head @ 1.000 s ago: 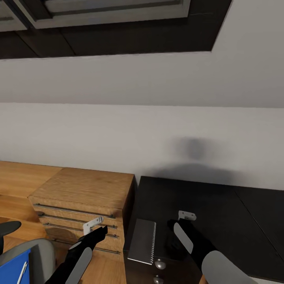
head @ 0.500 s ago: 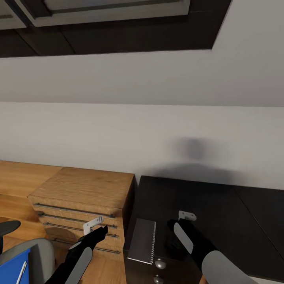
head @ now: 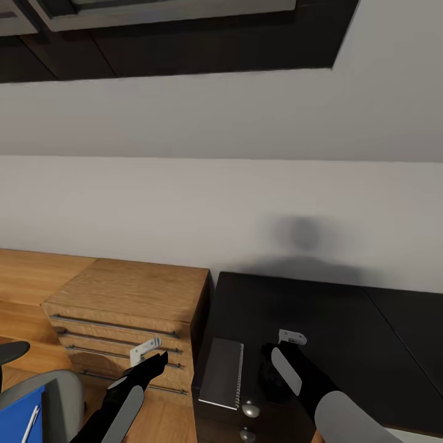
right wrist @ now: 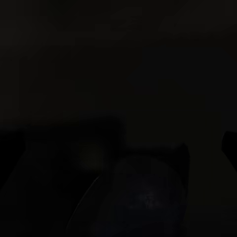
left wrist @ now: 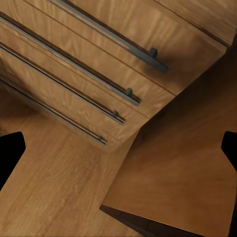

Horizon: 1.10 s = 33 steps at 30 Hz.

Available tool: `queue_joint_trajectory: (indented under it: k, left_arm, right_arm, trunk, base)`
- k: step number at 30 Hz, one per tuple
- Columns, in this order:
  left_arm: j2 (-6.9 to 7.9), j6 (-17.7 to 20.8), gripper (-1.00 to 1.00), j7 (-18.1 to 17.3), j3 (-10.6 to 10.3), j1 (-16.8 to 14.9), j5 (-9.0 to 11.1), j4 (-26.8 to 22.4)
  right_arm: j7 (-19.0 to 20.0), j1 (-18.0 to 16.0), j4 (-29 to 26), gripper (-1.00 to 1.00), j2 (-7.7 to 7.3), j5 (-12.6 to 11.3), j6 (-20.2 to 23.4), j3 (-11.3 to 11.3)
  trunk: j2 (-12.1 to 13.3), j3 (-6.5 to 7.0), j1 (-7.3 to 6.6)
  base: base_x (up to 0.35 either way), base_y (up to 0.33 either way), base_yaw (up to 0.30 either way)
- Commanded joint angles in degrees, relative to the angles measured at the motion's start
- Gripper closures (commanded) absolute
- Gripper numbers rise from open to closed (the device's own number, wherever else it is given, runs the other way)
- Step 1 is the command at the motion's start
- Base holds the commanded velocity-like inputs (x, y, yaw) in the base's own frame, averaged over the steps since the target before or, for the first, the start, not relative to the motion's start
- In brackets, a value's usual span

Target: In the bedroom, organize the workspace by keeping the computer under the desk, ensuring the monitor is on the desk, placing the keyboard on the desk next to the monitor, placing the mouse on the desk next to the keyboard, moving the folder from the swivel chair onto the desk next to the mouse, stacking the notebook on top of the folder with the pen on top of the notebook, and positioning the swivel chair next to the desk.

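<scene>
A: Far left, low: grey padded swivel chair [head: 58, 394], bright-blue flat folder [head: 18, 415] on its seat, thin white pen [head: 29, 424] lying on the folder.

B: Left gripper [head: 147, 352]?

A: Black forearm angled up toward the light wooden drawer chest [head: 132, 301]. Fingers spread wide in the wrist view, nothing between.

B: Next along?

A: Thin grey spiral-edged notebook [head: 223, 372], flat at the front corner of the glossy black desk [head: 344, 320].

B: Right gripper [head: 290, 337]?

A: Over the desk beside the notebook. Wrist view near black; finger state impossible to tell.
</scene>
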Motion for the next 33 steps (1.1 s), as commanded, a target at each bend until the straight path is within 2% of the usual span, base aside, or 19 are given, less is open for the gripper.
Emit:
queue_joint_trajectory:
  k: [1,7,33]
  left_arm:
    - [0.07,0.1,-1.00,0.5,-0.2,0.0,0.5,-0.1]
    - [0.07,0.1,-1.00,0.5,-0.2,0.0,0.5,-0.1]
    - [0.07,0.1,-1.00,0.5,-0.2,0.0,0.5,-0.1]
  right_arm:
    - [-0.5,-0.1,-0.1,-1.00,-0.05,-0.5,0.2,0.3]
    - [-0.5,-0.1,0.0,-1.00,-0.02,-0.5,0.3,0.3]
    - [-0.6,-0.1,0.2,-1.00,-0.08,-0.5,1.6,0.1]
  trunk:
    - [-0.5,-0.26,0.23]
    - [-2.9,-1.34,1.55]
    - [-2.9,-1.34,1.55]
  base:
    - [0.000,0.000,0.000]
    - [0.000,0.000,0.000]
    - [0.000,0.000,0.000]
